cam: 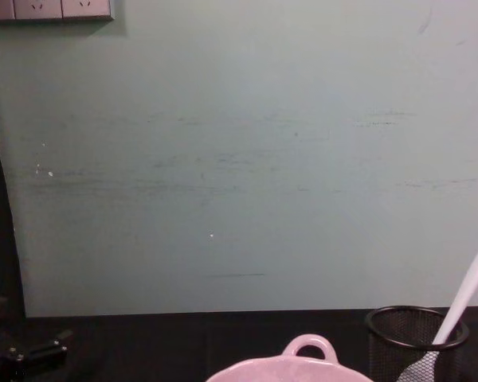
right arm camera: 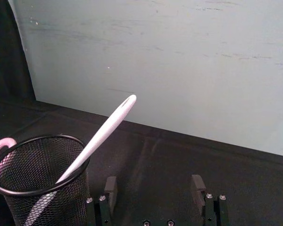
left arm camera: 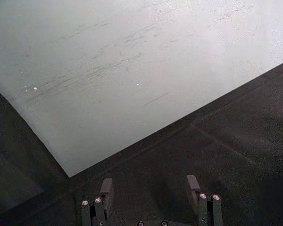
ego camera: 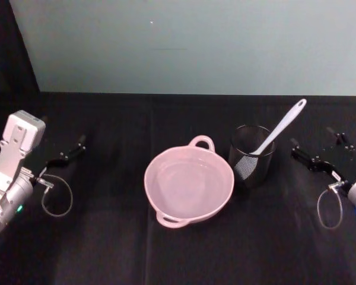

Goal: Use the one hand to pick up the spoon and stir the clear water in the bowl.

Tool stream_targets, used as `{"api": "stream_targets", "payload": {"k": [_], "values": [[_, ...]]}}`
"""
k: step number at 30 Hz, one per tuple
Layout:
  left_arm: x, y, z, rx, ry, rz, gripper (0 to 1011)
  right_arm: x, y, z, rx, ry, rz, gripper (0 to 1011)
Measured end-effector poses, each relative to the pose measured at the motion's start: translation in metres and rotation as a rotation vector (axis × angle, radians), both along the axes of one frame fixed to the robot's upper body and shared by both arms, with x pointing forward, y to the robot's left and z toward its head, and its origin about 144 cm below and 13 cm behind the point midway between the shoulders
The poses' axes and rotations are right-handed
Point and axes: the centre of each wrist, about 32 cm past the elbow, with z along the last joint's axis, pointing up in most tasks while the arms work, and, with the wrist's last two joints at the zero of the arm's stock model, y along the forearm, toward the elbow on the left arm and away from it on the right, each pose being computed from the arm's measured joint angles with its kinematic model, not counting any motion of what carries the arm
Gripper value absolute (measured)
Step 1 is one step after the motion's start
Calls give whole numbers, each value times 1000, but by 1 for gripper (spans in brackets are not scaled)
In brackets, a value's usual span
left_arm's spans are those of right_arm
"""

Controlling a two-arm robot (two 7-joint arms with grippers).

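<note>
Spoon (ego camera: 280, 128) leans in mesh cup (ego camera: 251, 156); black tablecloth (ego camera: 107, 237); pale-green wall (ego camera: 196, 41).

Dim, soft, even light; the black cloth (ego camera: 107, 249) swallows shadows, with mild blur and a faint sheen on the bowl (ego camera: 188, 185).

Bare black table (ego camera: 107, 249) fills the lower frame and both sides; mid-frame, the pink bowl (ego camera: 188, 185) and mesh cup (ego camera: 251, 156) stand touching, the spoon (ego camera: 279, 127) leaning toward upper right, open space above
</note>
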Motion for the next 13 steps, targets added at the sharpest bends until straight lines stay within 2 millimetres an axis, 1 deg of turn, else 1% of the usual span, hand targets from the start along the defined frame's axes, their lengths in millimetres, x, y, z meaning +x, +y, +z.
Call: {"api": "stream_targets", "payload": {"k": [13], "values": [[0,0,0,0,0,0,1011,0,0,0,0,0,0,1002]]}}
